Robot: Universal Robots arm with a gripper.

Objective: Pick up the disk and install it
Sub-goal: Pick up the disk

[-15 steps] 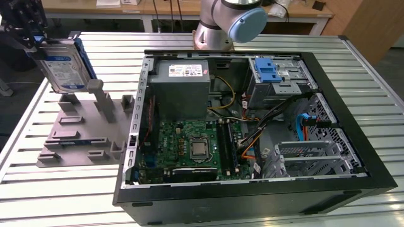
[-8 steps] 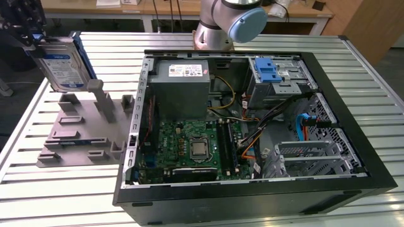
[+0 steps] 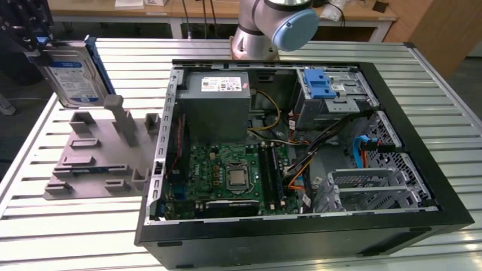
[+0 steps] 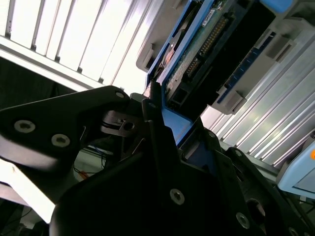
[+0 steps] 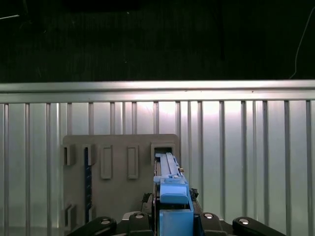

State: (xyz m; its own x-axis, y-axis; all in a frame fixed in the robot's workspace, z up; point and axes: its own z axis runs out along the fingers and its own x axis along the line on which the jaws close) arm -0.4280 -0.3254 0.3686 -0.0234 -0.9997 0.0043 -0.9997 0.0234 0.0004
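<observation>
The disk [image 3: 71,76], silver with a white-and-blue label and a blue carrier frame, hangs upright in the air at the exterior view's far left, above the grey slotted holder [image 3: 98,152]. My gripper [image 3: 38,48] is shut on its upper end. The first wrist view looks along the disk's [image 5: 170,191] blue edge, with the gripper [image 5: 172,219] clamped around it and the holder [image 5: 120,172] on the table below. In the second wrist view the disk's circuit-board side [image 4: 206,44] sticks out past the black fingers [image 4: 157,128].
An open computer case [image 3: 421,186] lies on the slatted metal table [image 3: 68,226]. It holds a grey power supply box [image 3: 218,107], a motherboard [image 3: 233,175], a drive bay with a blue latch [image 3: 320,84] and loose cables. The arm's base [image 3: 267,28] stands behind the case.
</observation>
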